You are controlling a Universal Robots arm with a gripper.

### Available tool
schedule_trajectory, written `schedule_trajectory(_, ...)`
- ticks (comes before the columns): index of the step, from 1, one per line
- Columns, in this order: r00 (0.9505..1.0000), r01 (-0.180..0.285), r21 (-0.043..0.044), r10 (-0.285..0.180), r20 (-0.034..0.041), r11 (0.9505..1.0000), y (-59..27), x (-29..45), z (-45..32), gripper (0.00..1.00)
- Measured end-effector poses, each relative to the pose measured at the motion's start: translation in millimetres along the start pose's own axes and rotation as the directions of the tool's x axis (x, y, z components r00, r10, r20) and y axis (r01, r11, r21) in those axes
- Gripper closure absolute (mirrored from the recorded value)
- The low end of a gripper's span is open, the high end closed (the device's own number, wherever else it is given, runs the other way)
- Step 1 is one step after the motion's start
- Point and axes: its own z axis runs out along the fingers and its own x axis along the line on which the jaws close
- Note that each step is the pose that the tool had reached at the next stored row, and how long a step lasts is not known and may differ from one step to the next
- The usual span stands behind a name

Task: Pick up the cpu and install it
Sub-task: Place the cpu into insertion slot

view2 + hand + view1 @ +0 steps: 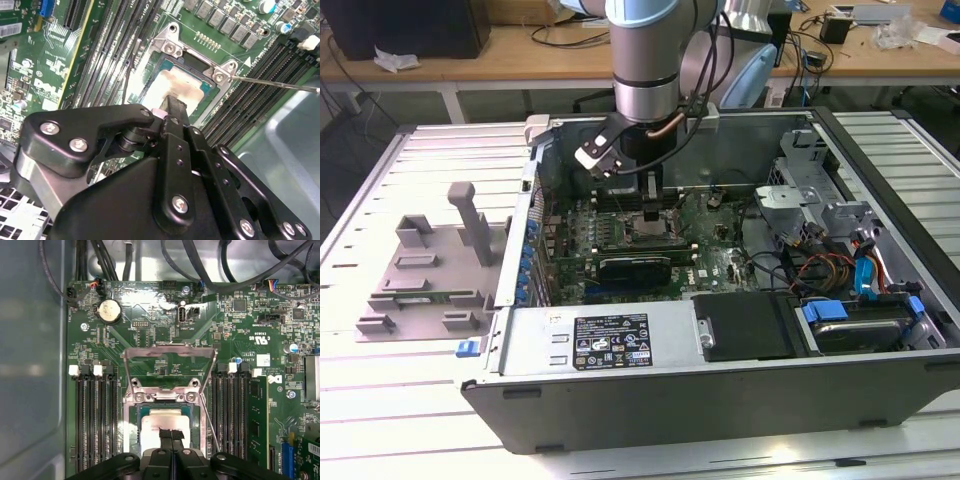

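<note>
Bench: a pale ribbed metal bench point(380, 400) carries everything.
Tray: a grey plastic tray point(420, 275) with upright blocks sits at the exterior view's left, well apart from the arm.
Case: an open black and silver computer case point(720, 390) lies on its side beside the tray, with the green motherboard point(150, 320) facing up.
Pincer: the black two-fingered pincer point(171, 433) points down into the case, its tips pressed together with nothing between them, at or just above the chip's top.
Cpu: the small flat square cpu point(155, 422) with a pale silver-grey metal top lies inside the dark metal-framed socket point(134, 397); whether it is fully seated I cannot tell.
Frame: the silver hinged retention frame point(170, 347) stands swung open.
Handling: probably light, stiff and thin, with a smooth top likely to slip, and fragile underneath.
Hold: best taken by two opposite edges and kept level.
</note>
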Motion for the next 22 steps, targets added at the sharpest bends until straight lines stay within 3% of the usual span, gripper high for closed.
schedule_trajectory(4, 0.9999, -0.001, 0.0003, 0.001, -0.0148, 1.0000, -0.3, -0.3, 3.7, 0.89)
schedule_trajectory(9, 0.9999, -0.001, 0.0002, 0.001, -0.0158, 1.0000, -0.3, -0.3, 4.6, 0.89)
schedule_trajectory(14, 0.9999, -0.001, -0.0004, 0.001, -0.0170, 1.0000, -0.7, 0.0, 12.0, 0.89)
schedule_trajectory(22, 0.9998, -0.001, -0.0003, 0.001, -0.0205, 1.0000, -0.9, 0.1, 16.9, 0.89)
